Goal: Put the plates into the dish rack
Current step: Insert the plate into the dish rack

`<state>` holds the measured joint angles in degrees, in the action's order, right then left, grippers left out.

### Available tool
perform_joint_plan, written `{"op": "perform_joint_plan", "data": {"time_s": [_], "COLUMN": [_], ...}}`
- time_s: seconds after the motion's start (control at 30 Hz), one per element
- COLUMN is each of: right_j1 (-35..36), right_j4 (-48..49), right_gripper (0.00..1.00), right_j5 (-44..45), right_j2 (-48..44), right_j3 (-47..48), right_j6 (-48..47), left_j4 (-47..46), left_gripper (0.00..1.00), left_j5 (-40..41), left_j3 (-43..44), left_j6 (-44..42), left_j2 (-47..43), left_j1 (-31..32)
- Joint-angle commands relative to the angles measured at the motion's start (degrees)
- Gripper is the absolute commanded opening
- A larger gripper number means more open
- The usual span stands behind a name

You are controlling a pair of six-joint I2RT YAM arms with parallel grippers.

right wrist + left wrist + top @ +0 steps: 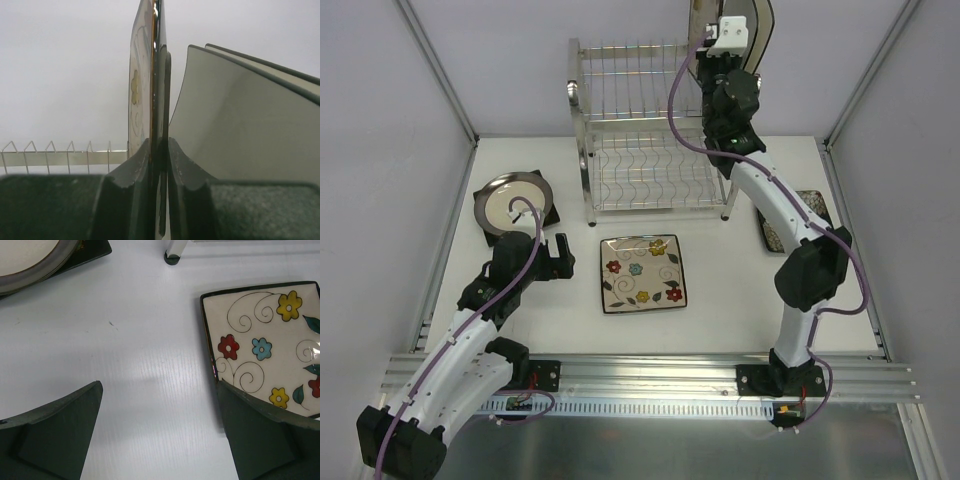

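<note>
While the right gripper [159, 145] stands high beside the top tier of the dish rack [650, 150], its jaws are nearly closed on the rim of a dark-edged plate [142, 85]. They hold it upright and edge-on, and a pale flower pattern shows on the face to the gripper's left. Just right of that gripper stands a pale dished plate [240, 115] with a dark rim, also upright; whether it touches the held one I cannot tell. Low to the gripper's left runs the rack's zigzag wire row [60, 150].

The left gripper [162, 440] hovers low over the white worktop [140, 340] with its jaws spread wide and nothing between them. Ahead and to its right lies the cream flowered plate [265, 340], flat, its near edge just beside the right finger. Ahead and to its left, a round cream plate [30, 260] rests on a dark square plate [95, 247]. Near the right arm's elbow, well below its gripper, another patterned plate [810, 205] lies partly hidden on the worktop.
</note>
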<state>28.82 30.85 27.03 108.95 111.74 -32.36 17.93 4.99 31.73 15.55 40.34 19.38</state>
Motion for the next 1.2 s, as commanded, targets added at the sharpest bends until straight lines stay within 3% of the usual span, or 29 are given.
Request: {"op": "perform_joint_plan", "data": {"time_s": [0.0,0.37,0.67,1.17], "right_j1": [-0.4,-0.1,1.8,3.0], "right_j4": [1.6,-13.7,0.9,6.5], "right_gripper": [0.01,0.01,0.01,0.01], "right_j5": [-0.5,-2.9,2.9,1.7], "right_j2": [-7.3,-8.0,-8.5,-2.3], "right_j3": [0.2,1.3,-3.4,13.5], "right_j6": [3.3,5.4,0.9,-6.8], "left_j4": [-1.1,-1.1,-1.1,-1.2], "left_gripper": [0.99,0.99,0.99,0.99], "left_j5": [-0.9,-1.6,-1.5,-0.8], "left_j3": [0.8,0.9,0.8,0.7], "left_j6": [-1.2,-1.1,-1.2,-1.3], "left_j2": [-0.6,-0.9,-1.7,-2.5], "left_j1": [-0.7,-0.8,-0.8,-0.7]}}
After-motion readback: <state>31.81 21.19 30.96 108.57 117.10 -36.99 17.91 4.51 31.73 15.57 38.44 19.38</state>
